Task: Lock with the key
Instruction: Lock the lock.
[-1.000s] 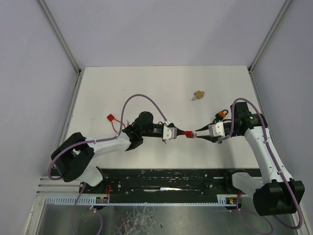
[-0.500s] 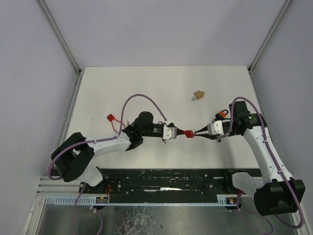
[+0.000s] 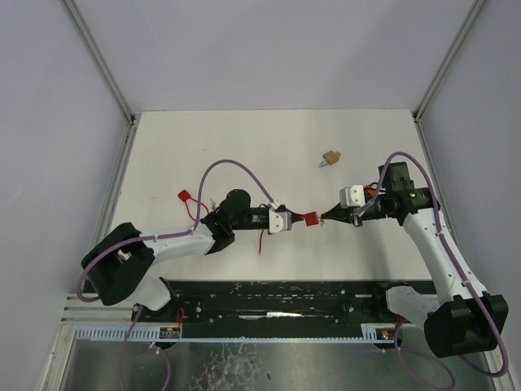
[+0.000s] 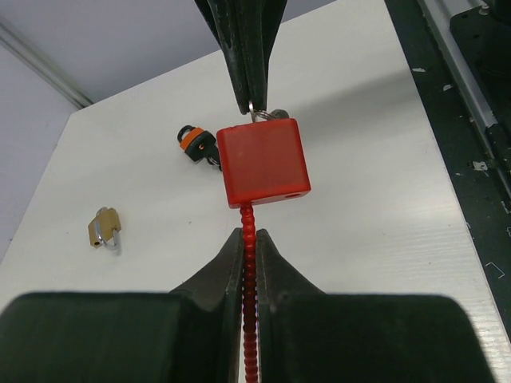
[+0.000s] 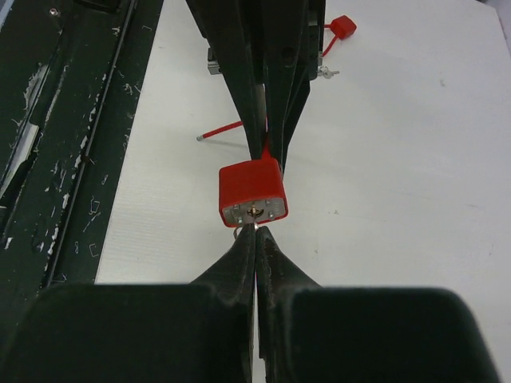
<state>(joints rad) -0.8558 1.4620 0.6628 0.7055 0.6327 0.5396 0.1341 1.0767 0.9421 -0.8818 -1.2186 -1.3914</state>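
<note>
no readable text, labels, or numbers

In your left wrist view, the beaded red cable (image 4: pixel 247 214) is running down between the pinching fingers of the left gripper (image 4: pixel 247 234) and is getting cut off by the bottom edge. The right gripper (image 5: pixel 255 233) is pressing its fingers together over the key (image 4: pixel 256 112), so you are seeing only a sliver of metal. The red padlock (image 4: pixel 263 162) is covering part of an orange-capped object (image 4: pixel 194 142), and you cannot tell what it is. From above, the brass padlock (image 3: pixel 330 157) is appearing too small to read its shackle. Both gripper bodies are blurring into dark shapes along the wrist views' lower edges.
</note>
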